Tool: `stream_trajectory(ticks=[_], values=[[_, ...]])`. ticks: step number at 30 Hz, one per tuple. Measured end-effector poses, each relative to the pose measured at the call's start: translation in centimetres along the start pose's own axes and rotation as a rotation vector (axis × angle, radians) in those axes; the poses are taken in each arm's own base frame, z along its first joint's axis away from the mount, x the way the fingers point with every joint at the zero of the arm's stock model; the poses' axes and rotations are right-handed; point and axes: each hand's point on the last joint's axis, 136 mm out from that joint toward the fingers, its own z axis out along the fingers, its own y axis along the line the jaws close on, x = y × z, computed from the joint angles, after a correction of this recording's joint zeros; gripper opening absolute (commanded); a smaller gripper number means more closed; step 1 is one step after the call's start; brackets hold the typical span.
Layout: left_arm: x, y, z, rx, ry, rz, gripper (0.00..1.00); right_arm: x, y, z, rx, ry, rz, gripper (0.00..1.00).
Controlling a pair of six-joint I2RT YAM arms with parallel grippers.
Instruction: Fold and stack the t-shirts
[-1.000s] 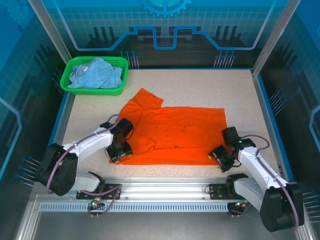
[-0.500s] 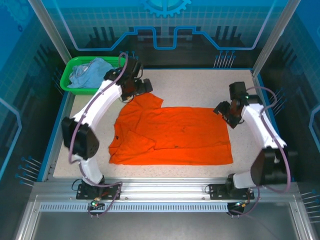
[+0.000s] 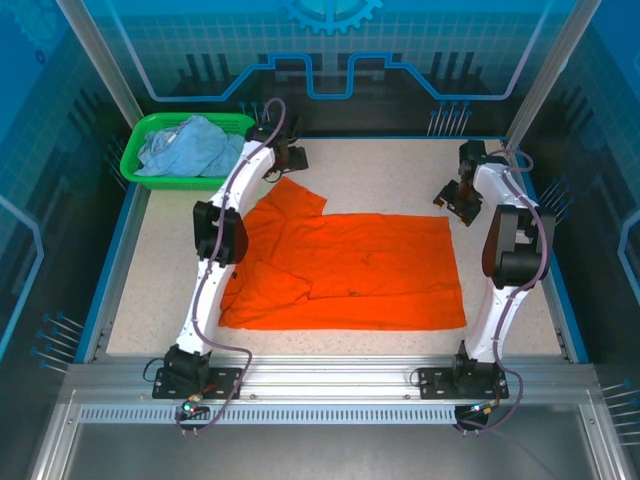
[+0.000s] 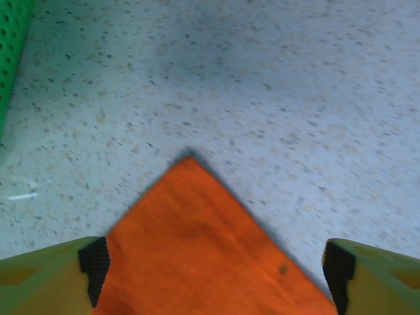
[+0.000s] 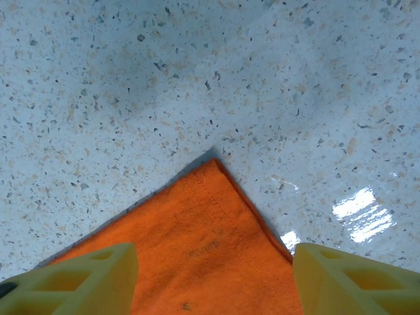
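Swinging out from near hem to far edge | left gripper (image 4: 213,261) and right gripper (image 5: 214,270) both gaping, nothing held | a corner of the bright orange thin-cloth t-shirt (image 3: 350,270) between each one's fingers | fold pickup likely next

Orange t-shirt (image 3: 350,270) matt cloth; table (image 3: 400,170) speckled, glossy; basket (image 3: 185,183) green plastic.

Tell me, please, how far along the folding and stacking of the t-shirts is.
Early. Done: the orange t-shirt lies with its near side and sleeve folded in. In hand: the left gripper and right gripper, open, hover over its far corners. To do: folding the rest of it and the pale blue t-shirt in the green basket, then stacking.
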Motion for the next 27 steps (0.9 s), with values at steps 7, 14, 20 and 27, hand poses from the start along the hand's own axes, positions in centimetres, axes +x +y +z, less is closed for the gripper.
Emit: stream_trajectory(ticks=[7,14,20,27], values=[[-2.0,1.1,3.3,0.034,-0.048,-0.001,0.8,-0.4,0.9,-0.4,-0.009,-0.007,-0.023,0.64],[-0.4,-1.0,6.4,0.088,-0.03,0.029,0.76,0.0,0.8,0.8,-0.002,0.024,-0.044,0.64],[0.0,-1.4,6.7,0.075,-0.031,0.067,0.74,0.0,1.1,0.8,-0.018,0.028,-0.048,0.64],[1.1,-1.6,6.7,0.009,-0.033,0.123,0.7,-0.2,1.6,0.9,-0.054,0.026,-0.044,0.64]])
